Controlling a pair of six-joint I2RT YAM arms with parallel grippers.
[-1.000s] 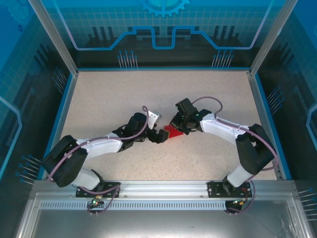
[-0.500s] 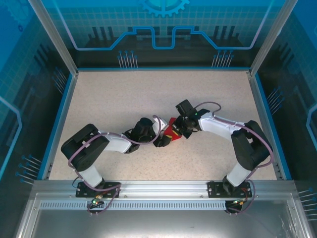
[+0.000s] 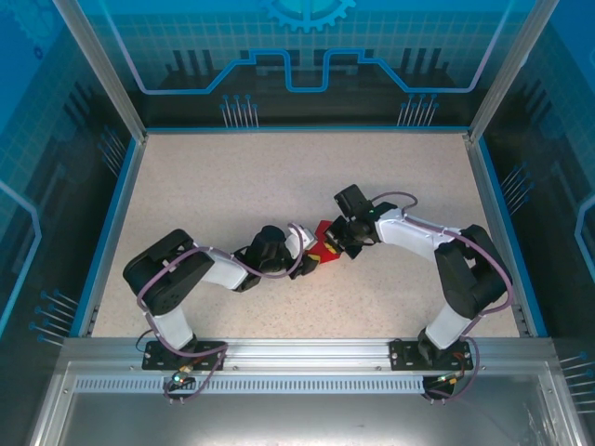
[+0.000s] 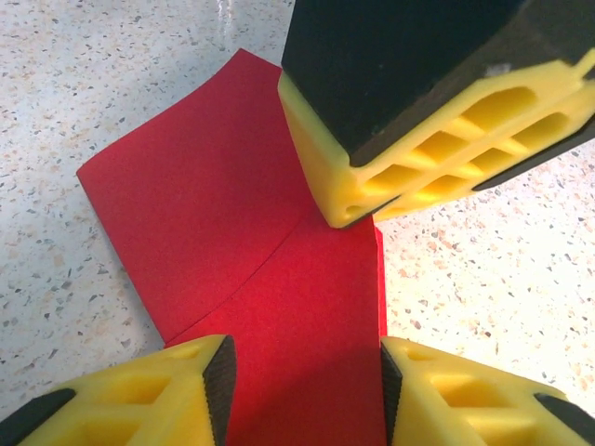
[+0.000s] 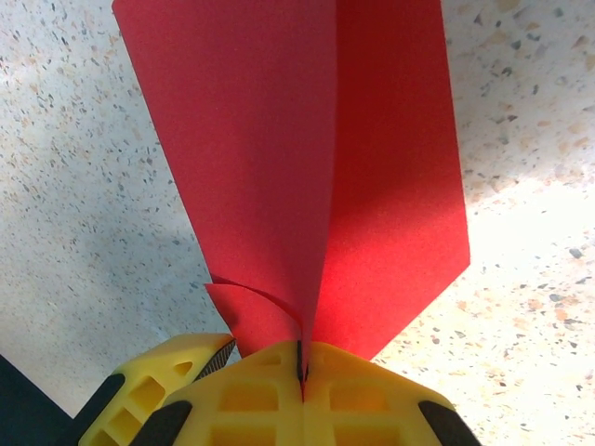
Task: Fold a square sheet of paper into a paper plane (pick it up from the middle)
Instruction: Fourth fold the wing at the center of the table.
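Paper plane (image 5: 307, 167) pinched shut in R end effector (image 5: 300, 367); L end effector (image 4: 307, 362) part-open, straddling it.

1. The top external camera hangs high behind the near edge of the table (image 3: 223, 186), facing forward and down. It stands far off and takes in the whole surface.
2. The left wrist camera looks down along the left fingers (image 4: 121, 400), very near the table, toward the right fingers (image 4: 428, 139).
3. The right wrist camera looks out past the right fingers, equally near, facing the opposite way.
4. All three views share the red paper (image 3: 325, 243) at mid-table.
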